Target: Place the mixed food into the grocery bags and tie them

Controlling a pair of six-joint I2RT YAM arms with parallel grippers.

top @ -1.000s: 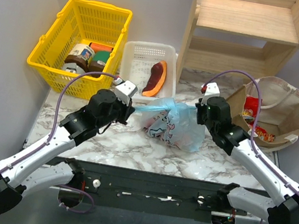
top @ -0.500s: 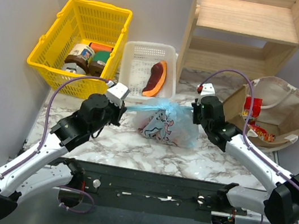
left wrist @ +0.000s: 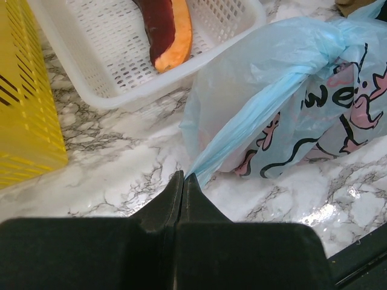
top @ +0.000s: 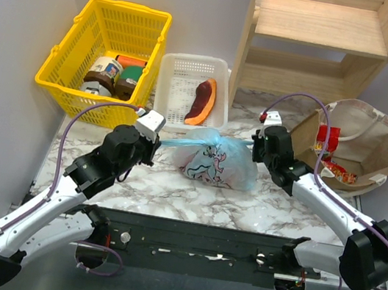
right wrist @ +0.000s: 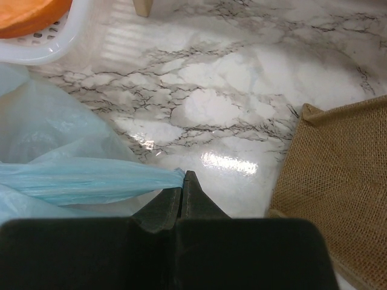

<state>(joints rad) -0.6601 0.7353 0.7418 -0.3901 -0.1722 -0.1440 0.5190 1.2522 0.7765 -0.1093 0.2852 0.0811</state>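
My left gripper [left wrist: 183,180] and right gripper [right wrist: 183,180] pinch knot tails of the light-blue printed plastic bag [top: 221,161]; the tan-brown woven bag [top: 378,157] at three o'clock lies untied.

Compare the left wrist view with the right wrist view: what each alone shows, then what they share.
Only the left wrist: the wall of the yellow basket and the pink and dark cartoon prints on the light-blue bag. Only the right wrist: a wooden shelf leg. Both: the light-blue bag, the tan-brown bag, the white tray with the wedge, the marble table, and each view's own gripper, left gripper or right gripper, shut on a stretched strip of the bag.
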